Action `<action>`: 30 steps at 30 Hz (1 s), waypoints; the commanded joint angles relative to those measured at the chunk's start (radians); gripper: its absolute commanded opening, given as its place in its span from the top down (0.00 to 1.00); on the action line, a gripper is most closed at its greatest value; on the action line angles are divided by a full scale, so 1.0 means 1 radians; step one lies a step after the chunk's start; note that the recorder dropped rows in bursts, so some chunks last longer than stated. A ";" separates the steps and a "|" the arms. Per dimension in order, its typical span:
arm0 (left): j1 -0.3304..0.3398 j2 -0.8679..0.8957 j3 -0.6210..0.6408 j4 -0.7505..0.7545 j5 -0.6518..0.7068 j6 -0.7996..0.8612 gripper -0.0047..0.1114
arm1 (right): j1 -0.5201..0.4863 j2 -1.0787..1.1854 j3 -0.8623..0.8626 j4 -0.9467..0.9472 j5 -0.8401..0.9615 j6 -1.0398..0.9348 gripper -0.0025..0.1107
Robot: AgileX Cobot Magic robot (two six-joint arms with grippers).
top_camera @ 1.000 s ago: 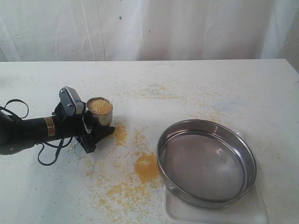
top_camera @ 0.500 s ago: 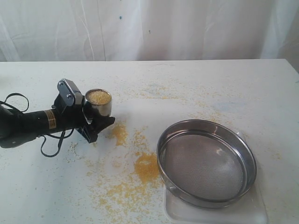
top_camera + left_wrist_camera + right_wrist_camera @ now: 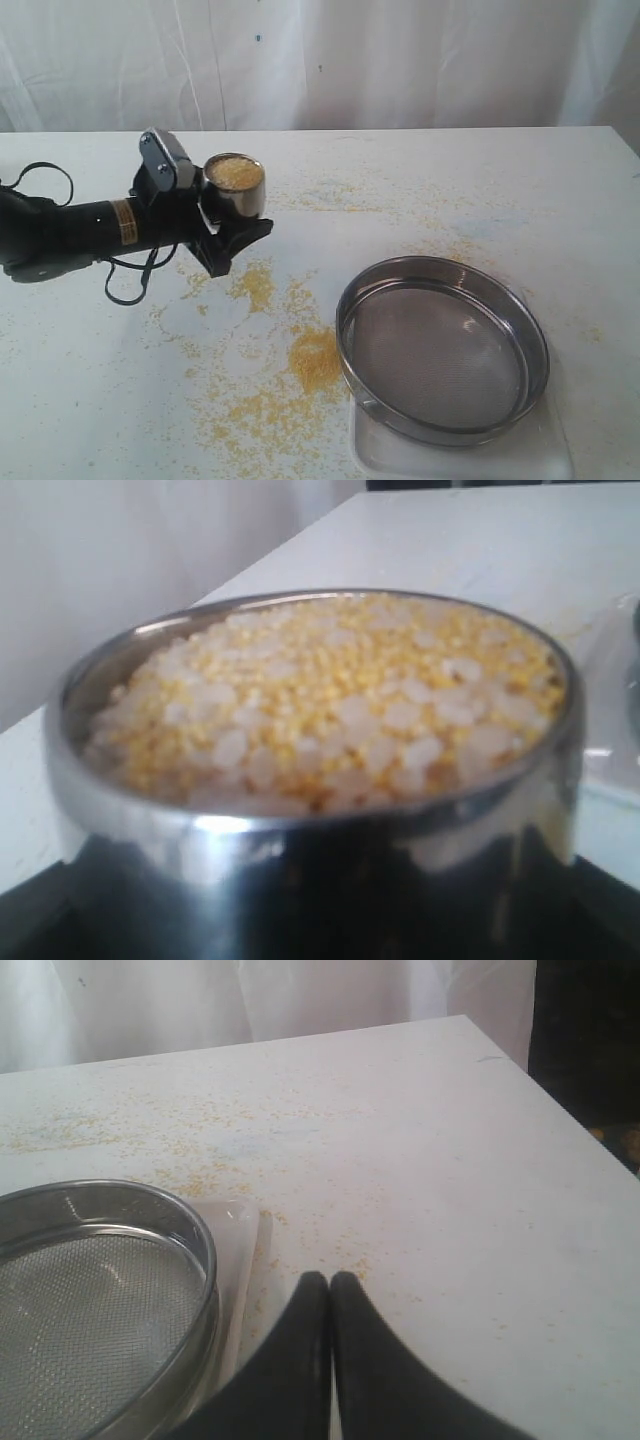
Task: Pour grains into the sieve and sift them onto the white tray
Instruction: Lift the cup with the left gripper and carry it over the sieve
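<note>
My left gripper (image 3: 232, 222) is shut on a small shiny steel cup (image 3: 235, 188), held upright above the table at the left of the exterior view. The cup (image 3: 300, 820) is full of yellow and whitish grains (image 3: 330, 695). The wide steel sieve (image 3: 442, 347) with grey mesh rests on the white tray (image 3: 560, 455) at the lower right, its mesh bare. In the right wrist view my right gripper (image 3: 329, 1280) is shut on nothing, beside the sieve (image 3: 95, 1300) and the tray's rim (image 3: 240, 1250). It does not show in the exterior view.
Spilled grains (image 3: 312, 358) lie scattered over the white table (image 3: 450, 190) between the cup and the sieve, with a thicker heap just left of the sieve. A white curtain (image 3: 400, 60) hangs behind. The table's far edge and corner (image 3: 470, 1022) show in the right wrist view.
My left gripper has lifted the cup and carried it up and to the right, towards the sieve. The cup stays upright. Sieve and tray have not moved.
</note>
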 commanded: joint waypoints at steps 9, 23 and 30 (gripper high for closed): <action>-0.252 -0.118 -0.008 -0.154 -0.048 -0.062 0.96 | -0.003 -0.005 0.002 -0.004 -0.005 -0.005 0.98; -0.470 -0.118 -0.008 -0.379 0.182 0.200 0.96 | -0.003 -0.005 0.002 -0.004 -0.005 -0.005 0.98; -0.503 -0.118 -0.012 -0.522 0.313 0.399 0.96 | -0.003 -0.005 0.002 -0.004 -0.005 -0.005 0.98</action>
